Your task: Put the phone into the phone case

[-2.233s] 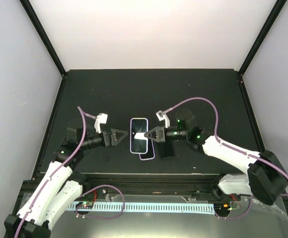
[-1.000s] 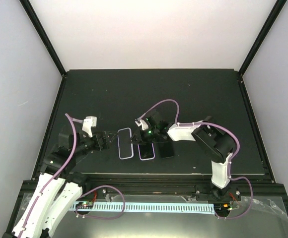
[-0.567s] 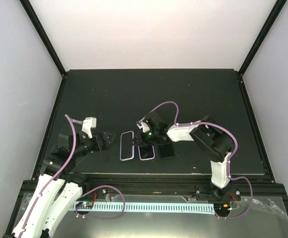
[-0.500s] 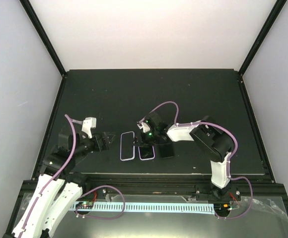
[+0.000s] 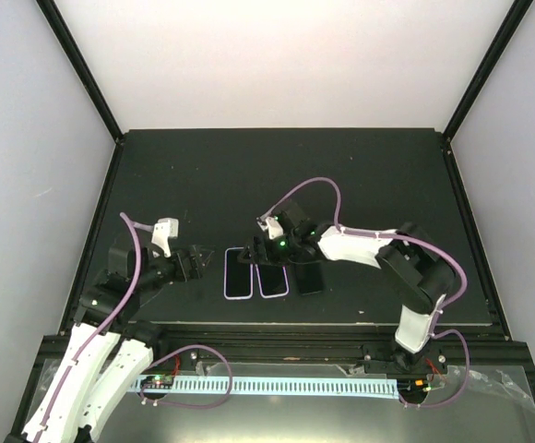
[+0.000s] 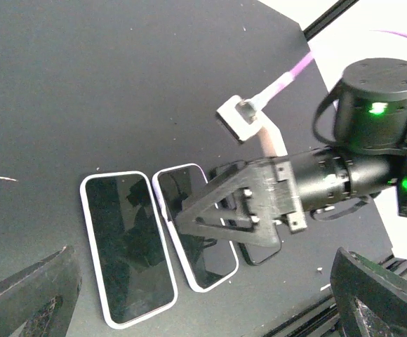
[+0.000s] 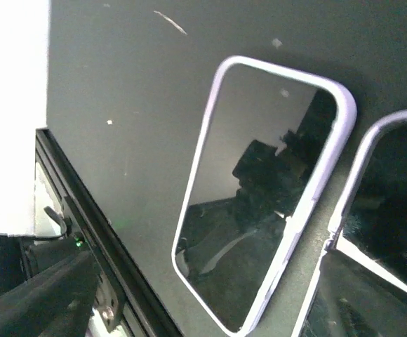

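Observation:
Two dark, glossy slabs with lavender rims lie flat side by side near the table's front edge. The left slab (image 5: pixel 238 284) (image 6: pixel 126 246) (image 7: pixel 259 189) looks like a phone screen framed by a case rim. I cannot tell whether the right slab (image 5: pixel 272 281) (image 6: pixel 196 228) (image 7: pixel 393 203) is a phone or an empty phone case. My right gripper (image 5: pixel 252 262) (image 7: pixel 196 298) hovers just above them, open and holding nothing; its black triangular finger (image 6: pixel 224 210) crosses the right slab. My left gripper (image 5: pixel 205 257) (image 6: pixel 203 298) stands open to the left of the slabs, touching nothing.
A plain black slab (image 5: pixel 309 278) (image 6: pixel 259 253) lies just right of the pair, partly under my right gripper. The black table's front rail (image 5: pixel 267 328) (image 7: pixel 98 281) runs close below the slabs. A purple cable (image 5: pixel 314 189) arches over my right wrist.
My right gripper went from shut to open and let go of the left slab. That slab has settled flat beside the right one, and the right arm's elbow swung right. The left arm moved a little to the left.

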`<state>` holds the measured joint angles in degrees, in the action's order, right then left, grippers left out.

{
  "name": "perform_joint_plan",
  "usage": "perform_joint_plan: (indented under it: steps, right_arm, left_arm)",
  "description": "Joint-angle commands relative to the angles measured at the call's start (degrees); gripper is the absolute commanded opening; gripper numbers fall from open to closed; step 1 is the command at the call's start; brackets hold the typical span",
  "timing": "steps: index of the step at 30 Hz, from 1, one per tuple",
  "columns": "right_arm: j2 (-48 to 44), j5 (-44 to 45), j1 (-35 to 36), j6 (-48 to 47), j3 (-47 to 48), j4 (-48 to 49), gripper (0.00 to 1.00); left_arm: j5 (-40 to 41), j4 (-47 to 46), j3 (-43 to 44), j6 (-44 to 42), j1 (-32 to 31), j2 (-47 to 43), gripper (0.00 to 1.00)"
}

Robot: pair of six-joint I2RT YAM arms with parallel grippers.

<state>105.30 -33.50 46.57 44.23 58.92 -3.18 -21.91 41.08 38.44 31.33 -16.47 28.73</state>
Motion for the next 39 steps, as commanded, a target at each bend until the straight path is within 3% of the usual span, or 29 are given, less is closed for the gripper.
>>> perform_joint_plan:
  steps: [1,12,20,28,39]
  right_arm:
    - [-7.7,5.5,-0.2,-4.8,0.9,-5.1,0.98]
    - [-28.9,20.1,-0.6,-9.9,-0.4,-15.8,1.0]
    - [-47.2,33.9,-0.8,-12.5,-1.1,-23.8,1.0]
    - [-58.6,35.9,-0.8,-11.7,-2.0,-27.5,1.0]
    - [-64.7,38.5,-0.7,-10.3,-5.7,-27.5,1.0]
  left_arm:
    - [1.1,0.2,2.5,1.2,0.1,-1.0,0.99]
    - [3.5,2.5,10.0,1.2,0.1,-1.3,0.99]
    - [1.4,-1.0,12.8,1.5,0.1,-4.1,0.99]
    - [-3.8,-4.2,11.8,2.0,0.1,-4.5,0.99]
    - [-4.0,-6.0,7.7,2.4,0.1,-5.7,0.99]
